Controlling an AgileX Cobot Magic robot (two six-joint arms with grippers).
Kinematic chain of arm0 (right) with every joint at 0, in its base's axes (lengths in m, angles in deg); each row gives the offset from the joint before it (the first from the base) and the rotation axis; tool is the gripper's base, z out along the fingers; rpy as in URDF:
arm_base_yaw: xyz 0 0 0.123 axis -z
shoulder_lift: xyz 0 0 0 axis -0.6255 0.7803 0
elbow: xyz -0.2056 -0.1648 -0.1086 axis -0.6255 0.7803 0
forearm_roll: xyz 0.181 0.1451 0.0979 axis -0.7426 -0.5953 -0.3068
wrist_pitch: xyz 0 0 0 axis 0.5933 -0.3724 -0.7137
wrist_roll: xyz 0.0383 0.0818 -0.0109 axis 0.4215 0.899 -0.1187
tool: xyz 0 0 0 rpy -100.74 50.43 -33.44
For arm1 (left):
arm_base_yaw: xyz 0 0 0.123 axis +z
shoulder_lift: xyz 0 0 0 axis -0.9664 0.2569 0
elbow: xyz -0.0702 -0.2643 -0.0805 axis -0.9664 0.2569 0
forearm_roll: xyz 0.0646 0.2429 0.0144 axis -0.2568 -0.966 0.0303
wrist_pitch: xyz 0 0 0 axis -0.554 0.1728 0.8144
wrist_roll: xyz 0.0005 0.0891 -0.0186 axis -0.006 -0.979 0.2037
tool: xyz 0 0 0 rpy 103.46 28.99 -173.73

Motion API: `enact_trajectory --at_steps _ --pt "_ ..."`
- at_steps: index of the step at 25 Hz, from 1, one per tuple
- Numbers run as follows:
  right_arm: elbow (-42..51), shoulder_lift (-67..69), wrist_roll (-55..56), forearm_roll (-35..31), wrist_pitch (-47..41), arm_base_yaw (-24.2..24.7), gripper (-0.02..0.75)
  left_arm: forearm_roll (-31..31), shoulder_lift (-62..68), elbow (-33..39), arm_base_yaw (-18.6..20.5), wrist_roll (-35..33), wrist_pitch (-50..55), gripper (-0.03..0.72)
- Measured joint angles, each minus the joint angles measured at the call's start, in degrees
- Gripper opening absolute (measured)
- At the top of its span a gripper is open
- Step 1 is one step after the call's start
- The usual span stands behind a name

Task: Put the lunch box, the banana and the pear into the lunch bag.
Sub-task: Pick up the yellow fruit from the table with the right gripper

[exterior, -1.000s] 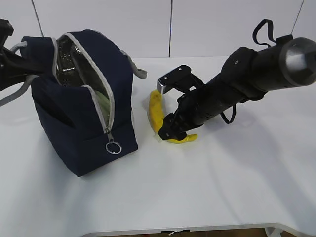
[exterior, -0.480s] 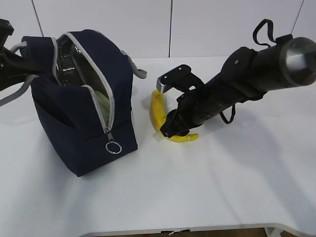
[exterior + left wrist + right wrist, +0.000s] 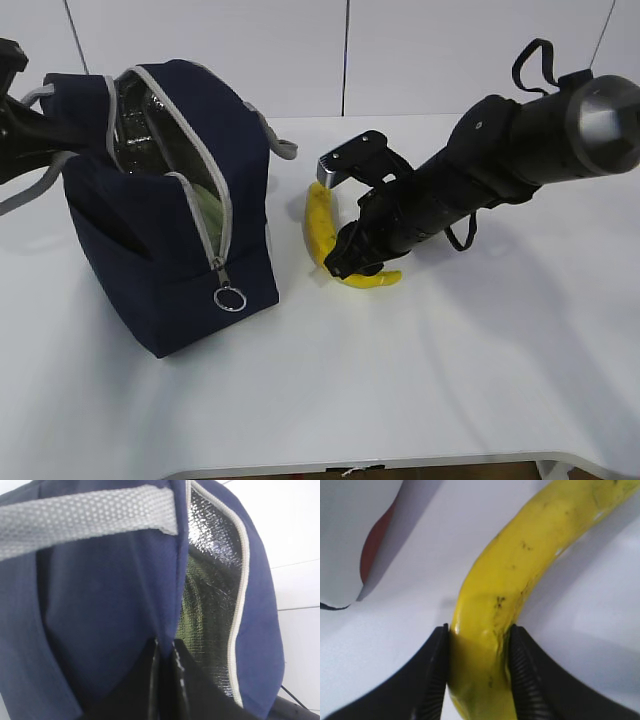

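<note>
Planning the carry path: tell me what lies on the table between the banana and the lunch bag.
Nothing: only bare white table separates the banana from the lunch bag, shown in the exterior view.

Speckled yellow banana (image 3: 495, 610) beside open navy lunch bag (image 3: 160, 250)

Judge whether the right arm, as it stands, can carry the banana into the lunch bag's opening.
Probably yes: the right gripper is shut on the banana, and the lunch bag stands unzipped close beside it with nothing between.

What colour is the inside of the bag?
Shiny crinkly silver lining inside the navy lunch bag, clearest in the left wrist view.
</note>
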Motion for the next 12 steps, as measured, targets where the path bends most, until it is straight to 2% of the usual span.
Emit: enact_trajectory --at_steps 12 --pt "0.00 -0.54 0.00 -0.58 -0.25 0.00 0.300 0.00 0.00 0.00 0.00 -0.10 0.00 -0.013"
